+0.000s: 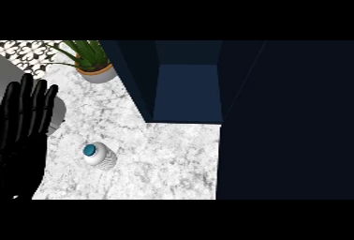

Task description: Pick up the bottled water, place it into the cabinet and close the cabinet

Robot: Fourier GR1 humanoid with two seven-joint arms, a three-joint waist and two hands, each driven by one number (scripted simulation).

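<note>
The bottled water (99,155) stands upright on the marble surface (166,159), teal cap facing up, toward the left side and a little below the middle of the view. Nothing touches it. Off to its left, the left hand (26,122) shows at the view's left edge, black fingers straight and pointing up, spread slightly, holding nothing, apart from the bottle. The right hand is out of view. Bare marble runs from the bottle rightward to the dark blue cabinet (187,89), whose open compartment sits up and to the right, its door (283,122) swung out along the right side. A potted plant (90,61) sits at the upper left, near the cabinet's left wall and well apart from the bottle.
</note>
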